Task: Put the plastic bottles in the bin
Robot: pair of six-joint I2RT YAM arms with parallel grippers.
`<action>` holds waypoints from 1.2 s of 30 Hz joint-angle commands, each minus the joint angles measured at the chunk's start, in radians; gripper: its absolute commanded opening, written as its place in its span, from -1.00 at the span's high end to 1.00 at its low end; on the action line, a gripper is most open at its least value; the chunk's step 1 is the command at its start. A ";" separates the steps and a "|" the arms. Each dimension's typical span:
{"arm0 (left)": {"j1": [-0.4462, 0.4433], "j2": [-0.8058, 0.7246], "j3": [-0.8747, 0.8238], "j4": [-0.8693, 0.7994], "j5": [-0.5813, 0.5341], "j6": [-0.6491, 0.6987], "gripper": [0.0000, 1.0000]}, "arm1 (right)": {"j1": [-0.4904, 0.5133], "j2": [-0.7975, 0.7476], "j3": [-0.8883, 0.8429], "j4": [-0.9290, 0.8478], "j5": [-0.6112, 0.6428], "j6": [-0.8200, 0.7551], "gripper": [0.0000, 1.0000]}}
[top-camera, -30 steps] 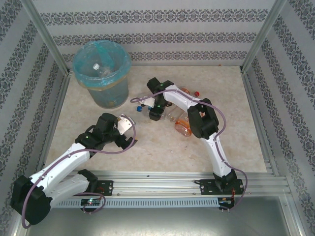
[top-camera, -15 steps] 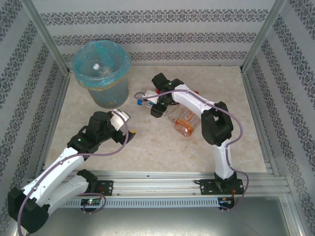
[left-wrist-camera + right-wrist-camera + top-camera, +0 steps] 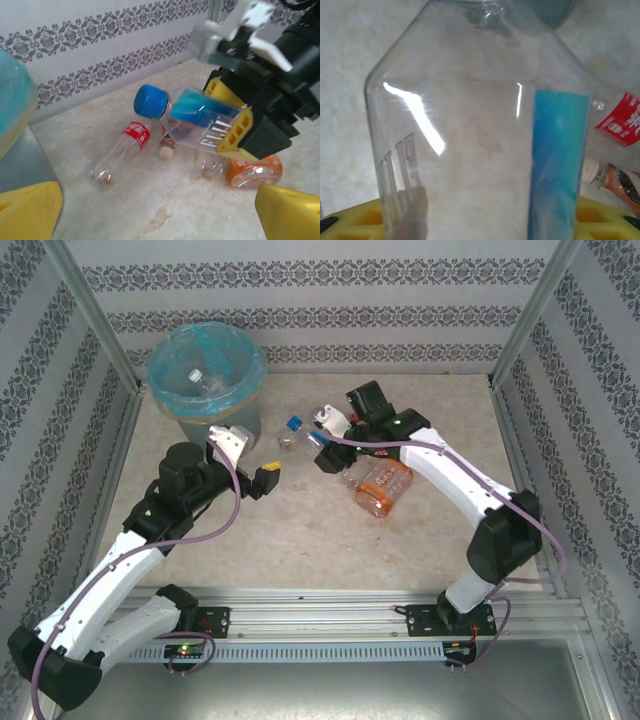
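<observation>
**Bottle aloft.** The right gripper (image 3: 325,447) clamps a clear blue-capped bottle (image 3: 192,117) across its body, its yellow fingers (image 3: 235,132) pressed to either side of the blue label. It holds the bottle tilted, cap toward the upper left of the left wrist view. The bottle appears to hang free of the pale surface (image 3: 320,540), which suggests a carrying hold rather than a resting one. Its cap end points toward the bin (image 3: 158,375) at the upper left of the overhead frame. The bin, lined in light blue, stands by the back wall, well apart from the gripper, and one clear bottle (image 3: 205,385) already lies inside it.

The left gripper (image 3: 248,453) is spread to its full width and has hold of nothing. It hovers between the bin and the held bottle, and its yellow fingertips (image 3: 27,210) frame the bottom corners of its own camera's view. It faces the right gripper's load. That stance reads as readiness for a handover or for a pick of its own, though which cannot be told.

More work lies near the centre of the overhead frame. A red-labelled bottle (image 3: 122,150) is on its side, with what looks like a small cream-capped bottle (image 3: 165,147) just beside it. An orange bottle (image 3: 383,487) lies close to the right arm. By this count the task is under way but well short of done.
</observation>
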 commanded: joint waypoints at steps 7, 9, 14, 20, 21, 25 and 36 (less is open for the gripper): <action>0.046 0.162 0.194 0.108 0.475 -0.171 -1.00 | -0.068 -0.200 -0.109 0.143 -0.229 0.132 -0.13; 0.048 0.193 0.207 0.179 0.564 -0.234 -1.00 | -0.083 -0.238 -0.135 0.186 -0.279 0.156 -0.13; 0.048 0.256 0.203 0.453 0.694 -0.433 -0.99 | -0.092 -0.332 -0.202 0.311 -0.392 0.207 -0.14; 0.048 0.294 0.191 0.666 0.791 -0.575 -0.97 | -0.090 -0.398 -0.238 0.370 -0.430 0.237 -0.15; 0.049 0.298 0.192 0.681 0.801 -0.588 -0.97 | -0.090 -0.403 -0.238 0.370 -0.434 0.237 -0.15; 0.048 0.291 0.174 0.701 0.797 -0.574 -0.95 | -0.090 -0.411 -0.232 0.372 -0.446 0.242 -0.17; 0.048 0.241 0.127 0.635 0.768 -0.522 -0.95 | -0.060 -0.377 -0.183 0.396 -0.497 0.264 -0.19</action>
